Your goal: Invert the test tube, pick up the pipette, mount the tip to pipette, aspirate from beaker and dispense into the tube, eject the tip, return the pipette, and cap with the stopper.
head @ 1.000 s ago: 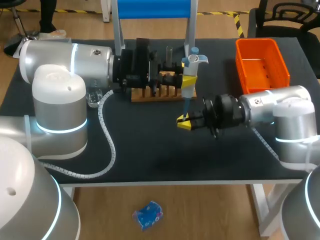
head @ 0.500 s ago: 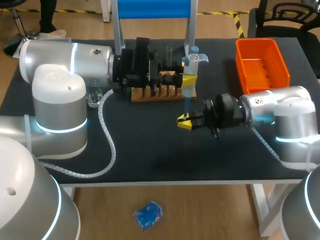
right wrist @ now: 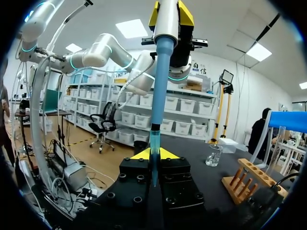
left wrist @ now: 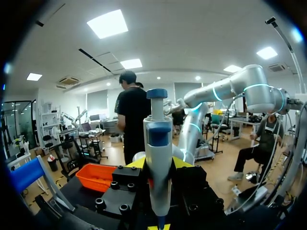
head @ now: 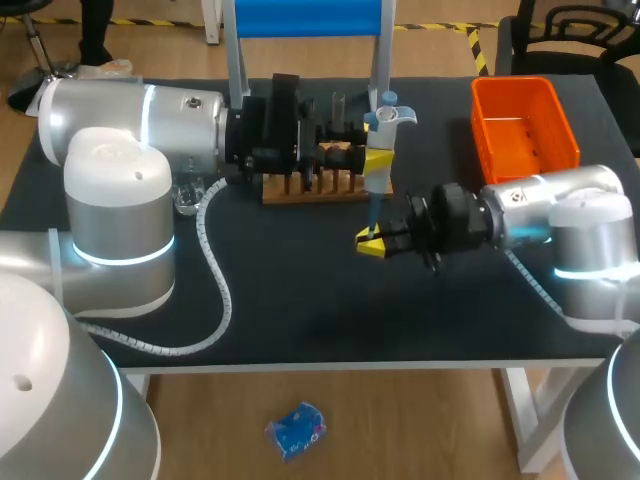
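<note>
Toward the back of the counter (head: 300, 310), the pipette (head: 386, 120) stands upright just beside the wooden rack (head: 310, 187), with the orange bin (head: 523, 135) well apart at the far right edge and a broad dark stretch down to the near edge. The left end effector (head: 376, 170) is clamped on its body. Below, the right end effector (head: 369, 243) is pinched on the tip (right wrist: 153, 141).

No writing or number can be read on anything on the counter (head: 300, 300). The right arm (head: 545, 205) carries a small dark mark on its white casing near the wrist, too small to make out. The pipette (head: 380, 150) is held between yellow fingertips; any print on it is too blurred to tell.
</note>
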Robot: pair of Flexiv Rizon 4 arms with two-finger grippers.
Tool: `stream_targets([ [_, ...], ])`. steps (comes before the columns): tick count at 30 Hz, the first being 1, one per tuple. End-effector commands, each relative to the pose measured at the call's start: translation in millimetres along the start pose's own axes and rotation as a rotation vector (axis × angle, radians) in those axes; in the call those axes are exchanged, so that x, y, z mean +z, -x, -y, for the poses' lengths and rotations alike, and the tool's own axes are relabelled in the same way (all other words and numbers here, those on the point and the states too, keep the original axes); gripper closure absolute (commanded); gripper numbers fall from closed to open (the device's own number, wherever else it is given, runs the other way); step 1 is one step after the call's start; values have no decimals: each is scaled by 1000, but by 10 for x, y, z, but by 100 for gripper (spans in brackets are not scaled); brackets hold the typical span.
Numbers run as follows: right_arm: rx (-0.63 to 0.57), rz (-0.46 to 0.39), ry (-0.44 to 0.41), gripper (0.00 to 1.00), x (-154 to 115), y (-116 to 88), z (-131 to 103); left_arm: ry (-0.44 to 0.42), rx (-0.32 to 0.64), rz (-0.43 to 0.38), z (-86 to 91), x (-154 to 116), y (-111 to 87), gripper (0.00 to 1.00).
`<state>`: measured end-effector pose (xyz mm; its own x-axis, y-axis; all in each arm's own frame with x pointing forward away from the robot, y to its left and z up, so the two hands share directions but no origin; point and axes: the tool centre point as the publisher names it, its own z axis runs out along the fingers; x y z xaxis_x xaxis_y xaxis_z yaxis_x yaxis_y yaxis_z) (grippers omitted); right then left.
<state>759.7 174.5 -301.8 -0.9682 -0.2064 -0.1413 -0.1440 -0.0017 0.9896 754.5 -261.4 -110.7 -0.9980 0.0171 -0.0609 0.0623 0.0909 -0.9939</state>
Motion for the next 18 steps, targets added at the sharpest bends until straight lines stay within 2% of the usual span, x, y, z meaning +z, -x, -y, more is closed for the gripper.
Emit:
stream_targets([
  [1,2,-3,-4,100,-1,2,-70,0,0,3,-43,2,-4,100],
  [18,15,-9,-17,100,8,6,-137,0,0,3,-43,2,-4,100],
])
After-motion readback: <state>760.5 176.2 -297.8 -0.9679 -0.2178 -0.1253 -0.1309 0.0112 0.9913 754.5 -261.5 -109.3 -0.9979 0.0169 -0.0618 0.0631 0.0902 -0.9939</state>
